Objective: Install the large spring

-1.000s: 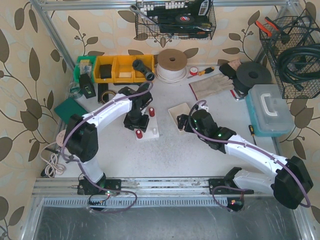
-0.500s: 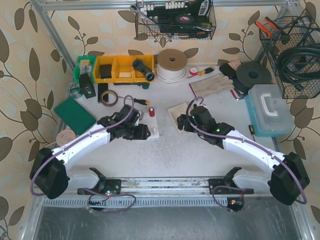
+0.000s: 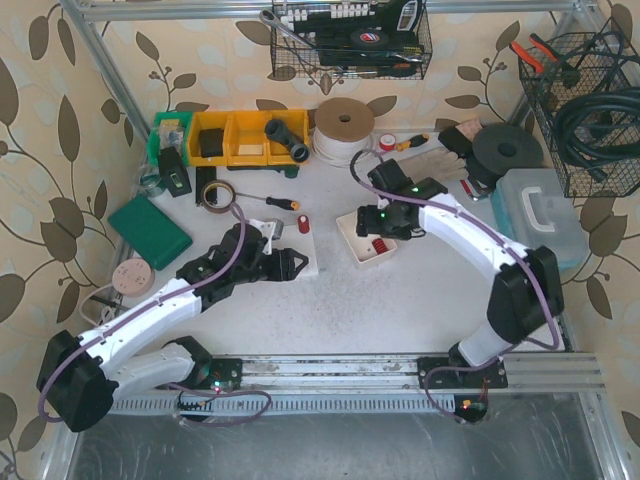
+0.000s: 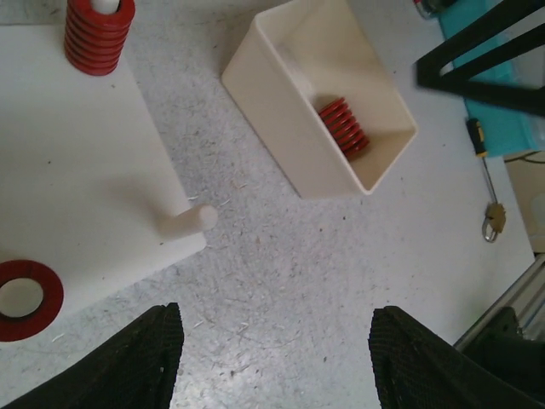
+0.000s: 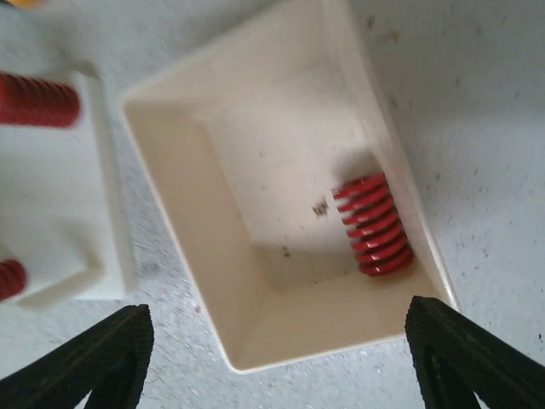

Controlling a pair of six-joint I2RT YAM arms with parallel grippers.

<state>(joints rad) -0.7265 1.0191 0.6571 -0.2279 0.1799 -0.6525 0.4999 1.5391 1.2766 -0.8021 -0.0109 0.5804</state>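
Black left gripper (image 4: 272, 349) hangs just beside the near corner of the white peg plate (image 4: 85, 170), its fingers spread with nothing between them. On that plate the nearest peg (image 4: 192, 219) stands bare, and a red spring (image 4: 100, 34) sits on a farther one. Right of the plate lies a cream tray (image 4: 272, 128) — the large red spring (image 5: 373, 223) rests on its side inside, against one wall. The right gripper (image 5: 277, 341) hovers above that tray, jaws wide — empty.

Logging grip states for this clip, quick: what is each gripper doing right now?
Left gripper: open, holding nothing.
Right gripper: open, holding nothing, above the tray with the red spring.
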